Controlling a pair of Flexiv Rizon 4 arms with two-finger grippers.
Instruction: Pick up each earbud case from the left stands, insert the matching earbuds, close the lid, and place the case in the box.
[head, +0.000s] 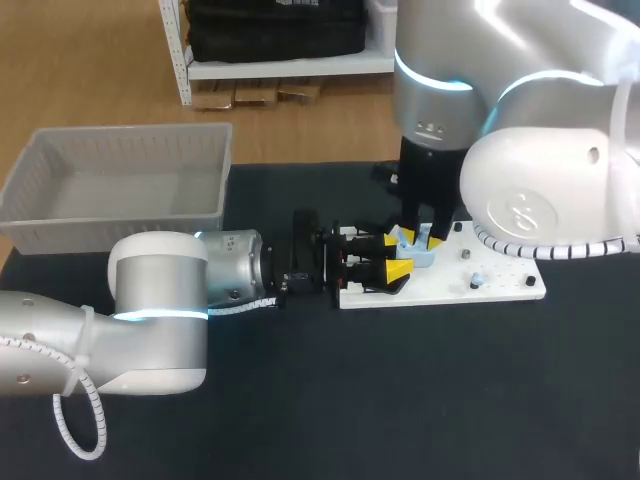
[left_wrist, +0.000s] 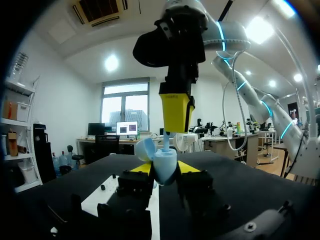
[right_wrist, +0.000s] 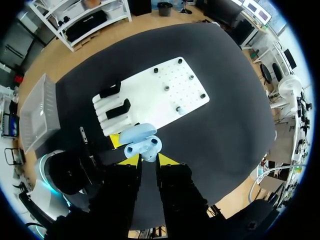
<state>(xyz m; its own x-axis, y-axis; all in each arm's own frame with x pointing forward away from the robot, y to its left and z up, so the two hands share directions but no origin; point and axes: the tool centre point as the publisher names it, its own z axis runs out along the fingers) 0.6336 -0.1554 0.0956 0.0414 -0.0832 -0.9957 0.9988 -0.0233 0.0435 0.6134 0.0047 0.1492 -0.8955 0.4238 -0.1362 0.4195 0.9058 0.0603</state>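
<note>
The worktop is black and flat. Behind it the floor is light brown wood. A white shelf stands on that floor, with a big black bag on it and flat cardboard under it.

From down low, the room has white walls and a white ceiling. A round lamp shines up there, near a dark vent. A wide window lets in daylight. In front of it are desks, a lit screen and a black chair. Another shelf stands at the side wall.
</note>
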